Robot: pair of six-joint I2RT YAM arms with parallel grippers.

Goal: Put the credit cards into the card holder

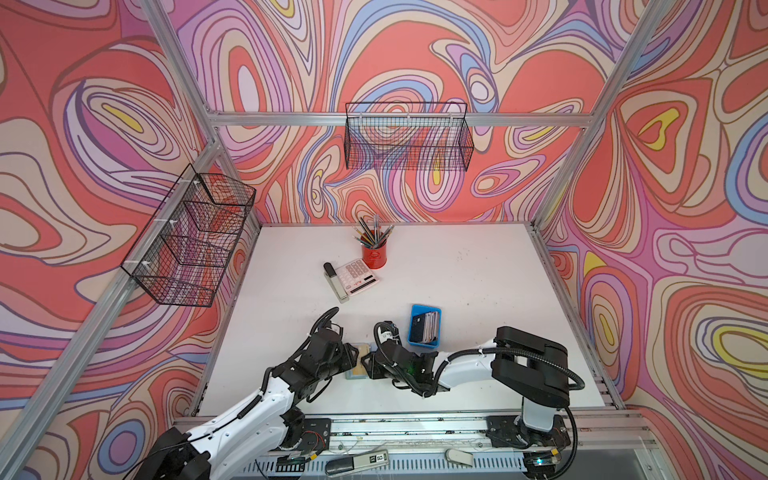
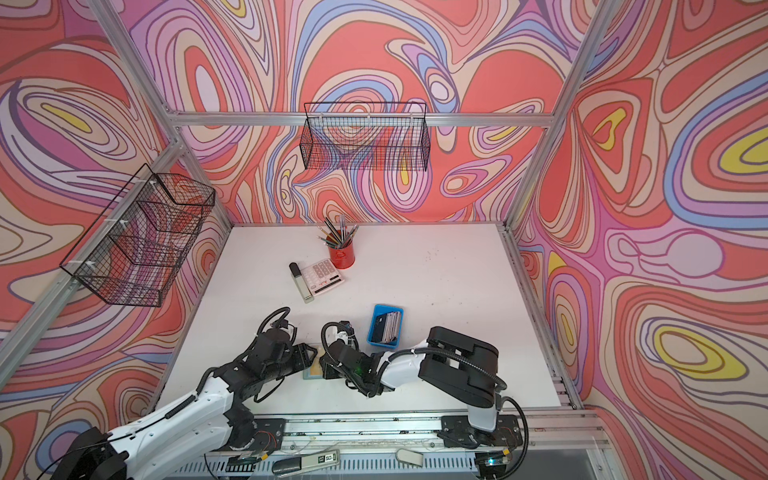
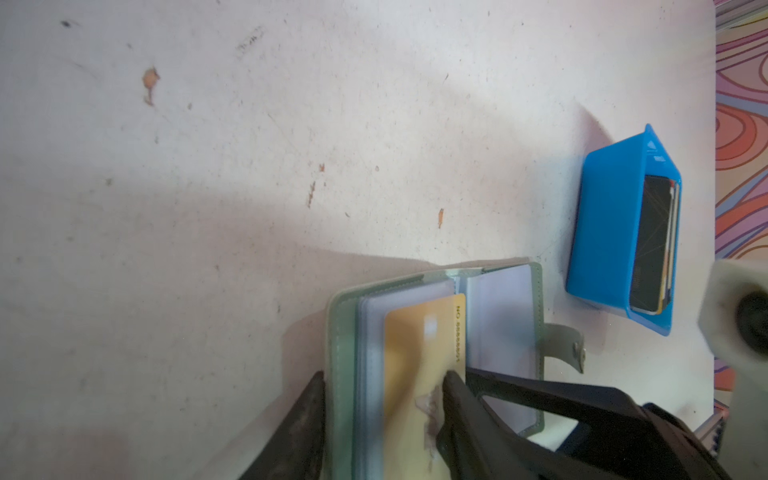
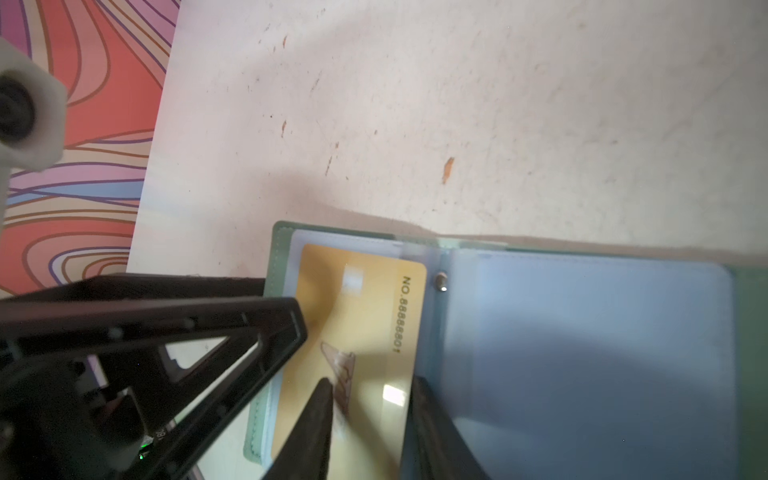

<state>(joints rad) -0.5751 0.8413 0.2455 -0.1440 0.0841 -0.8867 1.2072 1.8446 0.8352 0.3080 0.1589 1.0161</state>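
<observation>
The white counter (image 1: 457,270) is being occupied toward its front by the blue tray (image 1: 414,328), where a stack of credit cards (image 3: 652,241) is being stored on edge, and near it the card holder (image 3: 343,345) is being presented open and flat between both arms. The leaf away from the snap tab (image 3: 569,349) is being straddled by the left gripper (image 3: 380,407), jaws partly apart; a clamp cannot be told. A gold card (image 4: 365,316) on that leaf's sleeves (image 3: 370,324) is being bracketed by the right gripper (image 4: 372,415), its jaws narrowly parted; a hold cannot be told.
</observation>
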